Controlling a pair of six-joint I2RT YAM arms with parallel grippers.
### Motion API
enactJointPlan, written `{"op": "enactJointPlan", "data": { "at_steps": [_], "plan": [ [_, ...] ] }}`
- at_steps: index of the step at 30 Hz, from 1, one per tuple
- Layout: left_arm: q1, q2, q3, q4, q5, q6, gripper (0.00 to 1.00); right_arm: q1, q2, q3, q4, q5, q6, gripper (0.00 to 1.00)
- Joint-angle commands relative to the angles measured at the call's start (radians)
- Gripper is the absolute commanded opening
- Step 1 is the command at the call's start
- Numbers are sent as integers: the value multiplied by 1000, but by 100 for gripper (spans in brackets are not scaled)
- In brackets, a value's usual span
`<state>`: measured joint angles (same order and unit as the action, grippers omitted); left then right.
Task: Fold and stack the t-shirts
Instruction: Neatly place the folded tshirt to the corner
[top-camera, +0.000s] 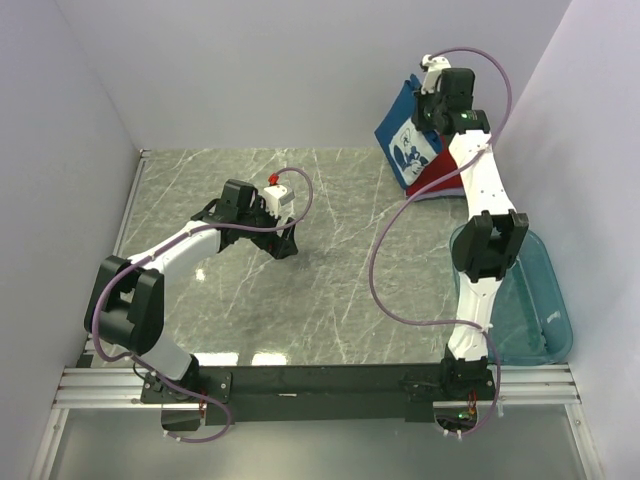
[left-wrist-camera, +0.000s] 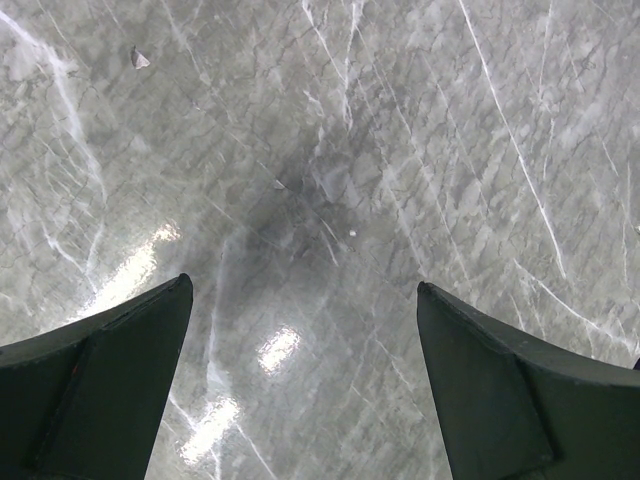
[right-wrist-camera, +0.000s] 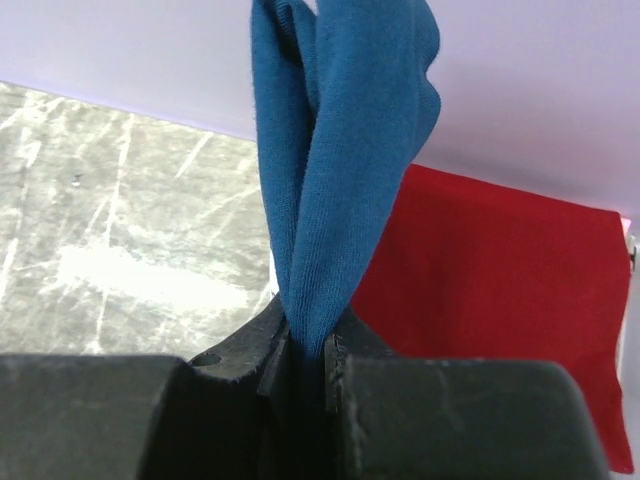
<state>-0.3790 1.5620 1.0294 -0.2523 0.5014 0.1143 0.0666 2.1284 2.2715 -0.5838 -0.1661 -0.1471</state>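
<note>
Nearest you, the left gripper (left-wrist-camera: 302, 285) hangs over bare bench (top-camera: 330, 310), its jaws spread wide with nothing between them. To your right the tub (top-camera: 530, 300) sits at the bench's edge, beside the right arm. Farther off, toward the far right corner, the right gripper (right-wrist-camera: 305, 345) is clenched on a bunched fold of the blue tee (right-wrist-camera: 345, 150), which is raised and hangs from that one pinch (its white print faces the overhead camera). Beneath and behind it the red tee (right-wrist-camera: 480, 290) lies on the bench by the far wall.

The blue tee is light, limp cloth. Expect it to droop, swing and fold on itself, so one grip probably won't spread it. Carry it to the open middle of the bench. Then take a second hold with the left gripper at a shoulder seam or hem corner, where doubled fabric gives the jaws more to bite and should slip less.
</note>
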Motion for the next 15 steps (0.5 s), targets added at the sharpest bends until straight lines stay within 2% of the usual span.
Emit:
{"op": "enactJointPlan", "data": {
  "at_steps": [1,15],
  "plan": [
    [0,-8,41,25,31,-11,100,-25,-62,0,73,-16,-14,0],
    [-1,32,99,-18,35,-15,99,-94,1,-6,108,-39,-40,0]
  ]
}}
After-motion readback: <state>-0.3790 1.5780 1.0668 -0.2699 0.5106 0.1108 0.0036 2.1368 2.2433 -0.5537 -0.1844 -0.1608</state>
